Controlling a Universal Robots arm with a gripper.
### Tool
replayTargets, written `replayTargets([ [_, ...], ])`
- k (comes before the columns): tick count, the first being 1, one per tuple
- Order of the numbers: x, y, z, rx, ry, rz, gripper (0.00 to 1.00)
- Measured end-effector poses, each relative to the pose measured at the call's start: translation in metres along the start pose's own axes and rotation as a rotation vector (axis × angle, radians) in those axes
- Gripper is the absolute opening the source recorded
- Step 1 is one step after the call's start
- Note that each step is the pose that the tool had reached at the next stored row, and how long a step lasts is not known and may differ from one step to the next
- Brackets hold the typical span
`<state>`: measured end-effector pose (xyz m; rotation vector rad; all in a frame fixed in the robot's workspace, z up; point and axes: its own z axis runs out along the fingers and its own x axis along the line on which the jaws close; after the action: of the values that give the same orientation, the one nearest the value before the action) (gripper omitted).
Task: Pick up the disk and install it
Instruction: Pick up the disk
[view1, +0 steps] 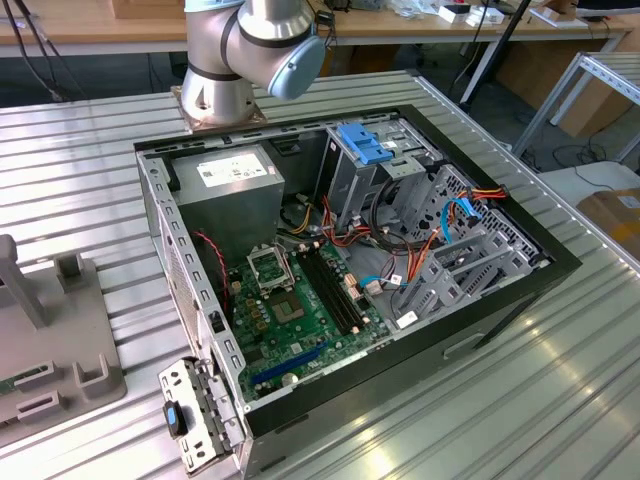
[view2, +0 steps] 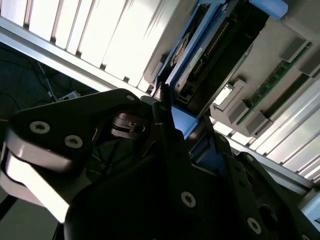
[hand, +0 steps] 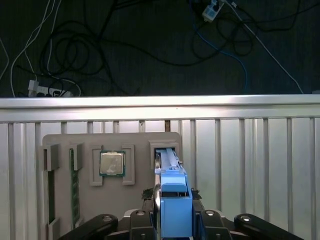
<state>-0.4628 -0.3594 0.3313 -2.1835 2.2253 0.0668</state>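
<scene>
The disk (hand: 170, 159) stands on edge in a slot of a grey holder tray (hand: 60, 145). It is a grey metal drive with a bright blue carrier (hand: 175, 206) along its near edge. My gripper (hand: 175, 197) is shut on that blue end, with a black finger (hand: 150, 202) pressed against each side. In the second wrist view the disk (view2: 210, 50) runs away from the gripper (view2: 176, 121), and the blue carrier sits between the dark fingers. In the exterior view the open computer case (view1: 165, 215) lies on the table, with an upright grey drive bay (view1: 350, 185) at its back.
The holder tray (view1: 60, 340) sits at the exterior view's left and also holds a processor chip (hand: 112, 163) and a green memory stick (hand: 75, 185). A blue latch (view1: 368, 145) tops the bay. Cables fill the case's right half. The arm's base (view1: 215, 90) stands behind the case. Beyond the table edge (hand: 160, 102), cables lie on the dark floor.
</scene>
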Motion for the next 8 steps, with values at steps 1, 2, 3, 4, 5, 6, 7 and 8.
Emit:
replayTargets([
  [1, -0.0001, 0.0, -0.0018, -0.0002, 0.0001, 0.0, 0.37],
  [2, -0.0001, 0.0, -0.0019, 0.0, 0.0, 0.0, 0.37],
  [3, -0.0001, 0.0, -0.0019, 0.0002, -0.0001, 0.0, 0.37],
  [4, -0.0001, 0.0, -0.002, 0.0001, -0.0002, 0.0, 0.37],
  [5, -0.0001, 0.0, -0.002, -0.0001, -0.0003, 0.0, 0.37],
  [6, -0.0001, 0.0, -0.002, -0.0001, -0.0005, 0.0, 0.37],
  [7, -0.0001, 0.0, -0.002, 0.0, -0.0006, 0.0, 0.37],
  [8, -0.0001, 0.0, -0.002, -0.0001, -0.0006, 0.0, 0.37],
])
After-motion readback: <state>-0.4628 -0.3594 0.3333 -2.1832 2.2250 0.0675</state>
